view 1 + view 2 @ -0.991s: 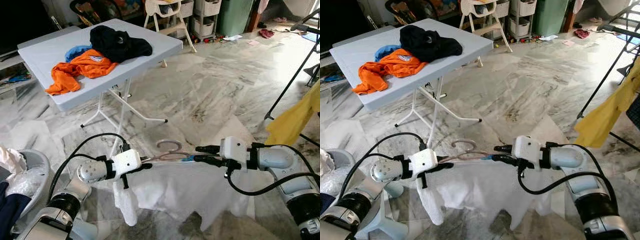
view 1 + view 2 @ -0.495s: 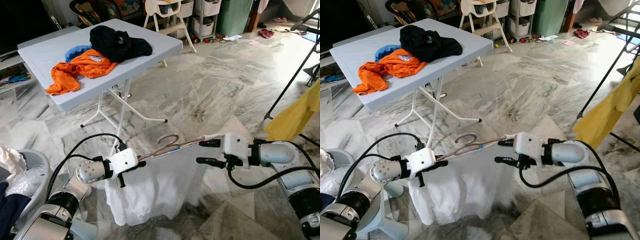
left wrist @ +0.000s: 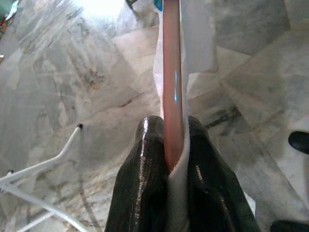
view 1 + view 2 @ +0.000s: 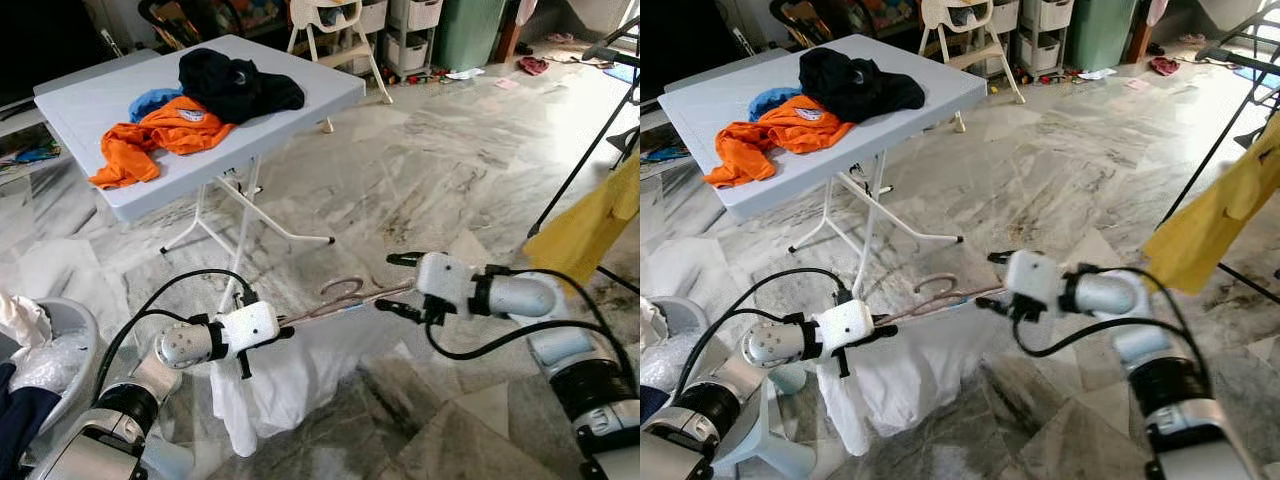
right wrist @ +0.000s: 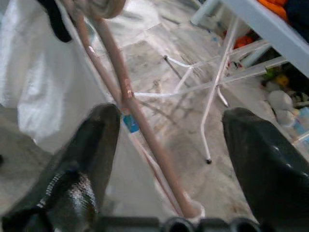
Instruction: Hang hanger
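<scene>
Hanger (image 4: 345,298), pinkish and carrying a white garment (image 4: 290,375), hangs level above the marble floor (image 4: 430,170) between my two arms. My left pincer (image 3: 166,159) is clamped on one end of its bar, white cloth pinched in with it. My right pincer (image 4: 392,283) stands spread wide at the other end, the bar passing between its fingers (image 5: 91,159) ungripped. Behind, a desk (image 4: 80,110) bears orange (image 4: 150,140) and black clothes (image 4: 235,85).
</scene>
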Robot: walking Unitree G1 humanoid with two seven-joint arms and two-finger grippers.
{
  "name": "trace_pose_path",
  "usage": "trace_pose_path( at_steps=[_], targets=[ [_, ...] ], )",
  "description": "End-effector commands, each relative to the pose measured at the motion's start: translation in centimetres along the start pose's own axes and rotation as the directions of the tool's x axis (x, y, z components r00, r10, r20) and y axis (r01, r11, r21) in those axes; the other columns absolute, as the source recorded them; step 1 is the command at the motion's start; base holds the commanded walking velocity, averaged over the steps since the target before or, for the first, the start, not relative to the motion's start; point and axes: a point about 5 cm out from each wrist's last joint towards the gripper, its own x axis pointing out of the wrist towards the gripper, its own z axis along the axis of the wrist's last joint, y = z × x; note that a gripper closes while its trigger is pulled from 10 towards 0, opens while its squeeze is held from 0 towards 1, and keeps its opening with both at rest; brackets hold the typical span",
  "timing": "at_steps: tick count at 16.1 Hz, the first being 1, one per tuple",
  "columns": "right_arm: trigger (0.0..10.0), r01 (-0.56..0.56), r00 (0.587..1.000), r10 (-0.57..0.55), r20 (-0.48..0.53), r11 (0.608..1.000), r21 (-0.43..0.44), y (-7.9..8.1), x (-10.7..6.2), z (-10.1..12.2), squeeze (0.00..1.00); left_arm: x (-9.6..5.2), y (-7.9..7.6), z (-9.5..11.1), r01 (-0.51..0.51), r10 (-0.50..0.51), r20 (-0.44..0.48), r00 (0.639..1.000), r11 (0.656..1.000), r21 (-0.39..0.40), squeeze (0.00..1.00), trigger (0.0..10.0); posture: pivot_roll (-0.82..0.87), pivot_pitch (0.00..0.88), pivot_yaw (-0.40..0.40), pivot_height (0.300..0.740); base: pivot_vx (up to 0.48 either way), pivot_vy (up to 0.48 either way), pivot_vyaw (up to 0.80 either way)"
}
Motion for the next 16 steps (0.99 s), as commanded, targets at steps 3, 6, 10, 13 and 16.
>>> trace_pose_path(
  at_steps=[3, 6, 10, 13, 16],
  targets=[
    [10.0, 0.043, 0.998, -0.056, 0.039, 0.963, 0.266, 0.6, 1.3, -0.3, 0.00, 0.1, 0.3, 0.6, 0.001, -0.003, 0.024, 1.000, 0.999, 0.049, 0.00, 0.0, -0.11, 0.036, 0.080, 0.740, 0.000, 0.000, 0.00],
    [10.0, 0.187, 0.981, -0.195, -0.017, 0.904, 0.384, 0.2, 1.8, -1.1, 0.00, 0.0, 0.5, 0.6, -0.014, 0.013, 0.020, 1.000, 0.999, 0.048, 0.00, 0.0, -0.11, 0.035, 0.084, 0.740, 0.000, 0.000, 0.00],
    [10.0, 0.229, 0.965, -0.257, 0.044, 0.916, 0.330, -0.8, 1.5, 0.2, 0.00, -0.2, 1.1, 0.7, -0.035, 0.034, 0.016, 0.999, 0.998, 0.054, 0.00, 0.0, -0.11, 0.038, 0.086, 0.740, 0.000, 0.000, 0.00],
    [10.0, 0.156, 0.982, -0.166, 0.089, 0.981, 0.112, -1.0, 1.0, 1.4, 0.00, 0.2, 0.6, 0.8, -0.010, 0.009, 0.024, 1.000, 0.999, 0.053, 0.00, 0.0, -0.11, 0.041, 0.092, 0.740, 0.000, 0.000, 0.00],
    [10.0, -0.012, 0.999, 0.013, 0.047, 0.999, -0.033, -0.3, 0.4, 1.1, 0.00, 0.6, 0.3, 1.2, 0.021, -0.024, 0.043, 0.999, 0.998, 0.066, 0.00, 0.0, -0.12, 0.042, 0.096, 0.740, 0.000, 0.000, 0.00]
  ],
)
